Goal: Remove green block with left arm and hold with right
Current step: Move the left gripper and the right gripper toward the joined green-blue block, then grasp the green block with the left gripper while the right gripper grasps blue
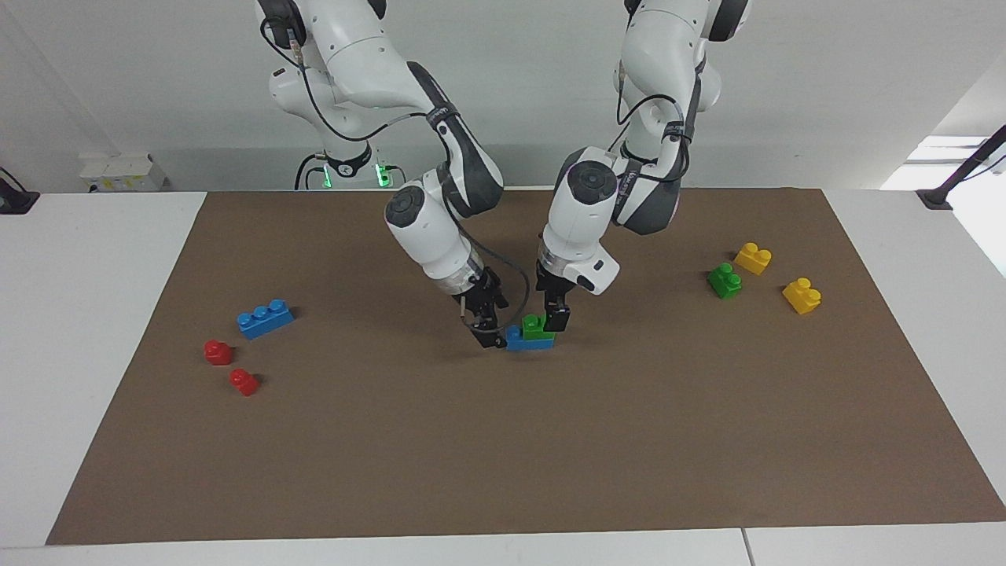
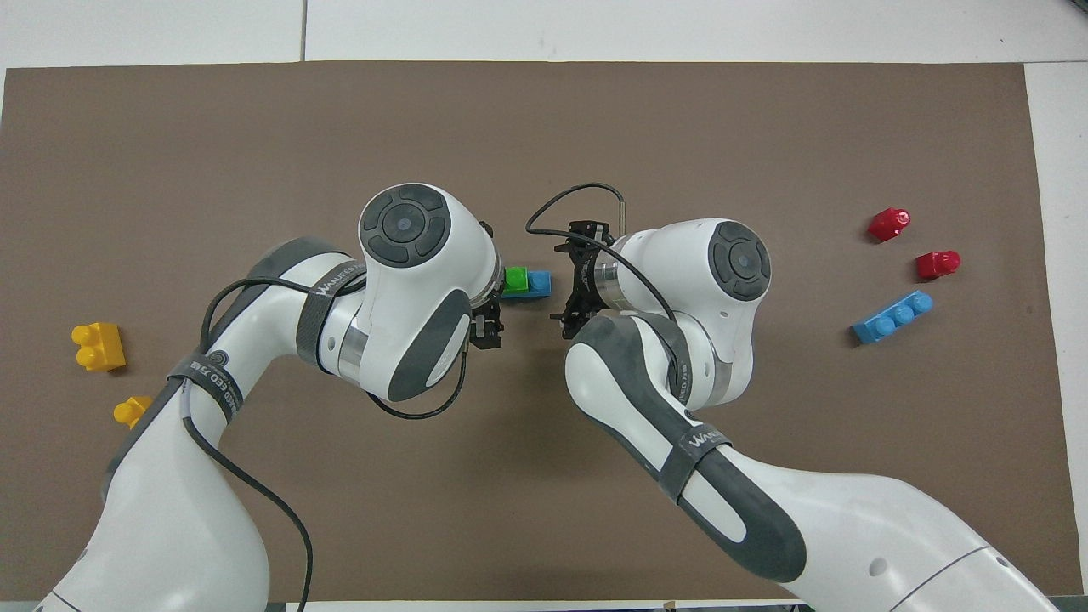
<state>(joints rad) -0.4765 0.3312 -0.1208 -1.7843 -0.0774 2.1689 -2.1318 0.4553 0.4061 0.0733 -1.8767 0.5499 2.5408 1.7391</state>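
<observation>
Green block [image 1: 536,327] sits on blue brick [image 1: 525,341]; left and right tools are open near them, holding nothing.

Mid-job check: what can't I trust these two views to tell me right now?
- Overhead view: the left arm's wrist covers the left claw and part of the green block.
- Neither view clearly shows that both claws are open and empty; the right claw sits at the blue brick.
- Overhead view: the left arm hides the dark green brick and half of one yellow brick.
</observation>
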